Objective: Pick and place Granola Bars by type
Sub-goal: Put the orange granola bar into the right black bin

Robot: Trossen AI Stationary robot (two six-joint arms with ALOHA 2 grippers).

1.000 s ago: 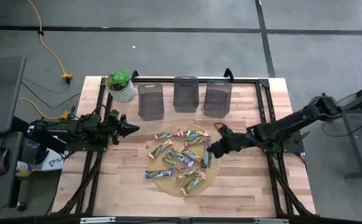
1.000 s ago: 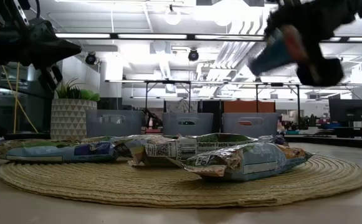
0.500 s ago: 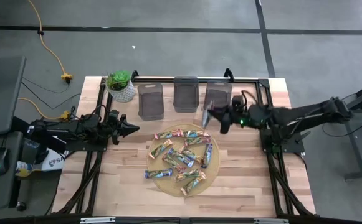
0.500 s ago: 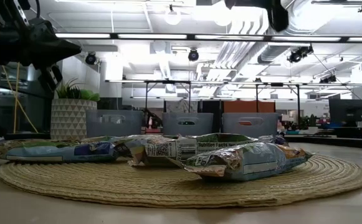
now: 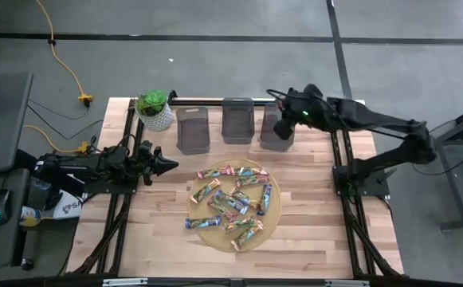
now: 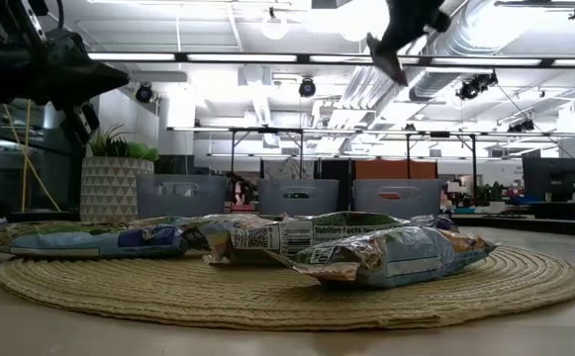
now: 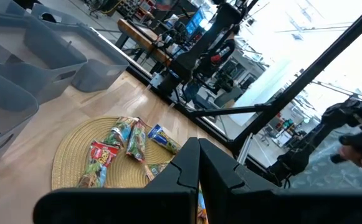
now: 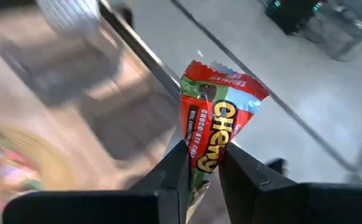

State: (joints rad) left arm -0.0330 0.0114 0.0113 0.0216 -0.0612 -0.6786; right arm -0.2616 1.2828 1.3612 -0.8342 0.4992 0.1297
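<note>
You see: bar [image 8: 213,134] red-green, yellow lettering | mat [image 5: 202,231] tan woven | bins [image 5: 238,119] grey | table [image 5: 311,231] pale wood

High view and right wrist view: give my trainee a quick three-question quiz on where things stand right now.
1. True or false: the right hand is shut on a granola bar.
2. Over which thing does the right hand hover in the high view?
A. the woven mat
B. the rightmost of the three bins
C. the potted plant
3. Fill in: the left hand waits beside the mat, holding ____.

Key
1. True: its fingers pinch a red-and-green wrapped bar.
2. B.
3. Nothing; its fingers are together and bare.
</note>
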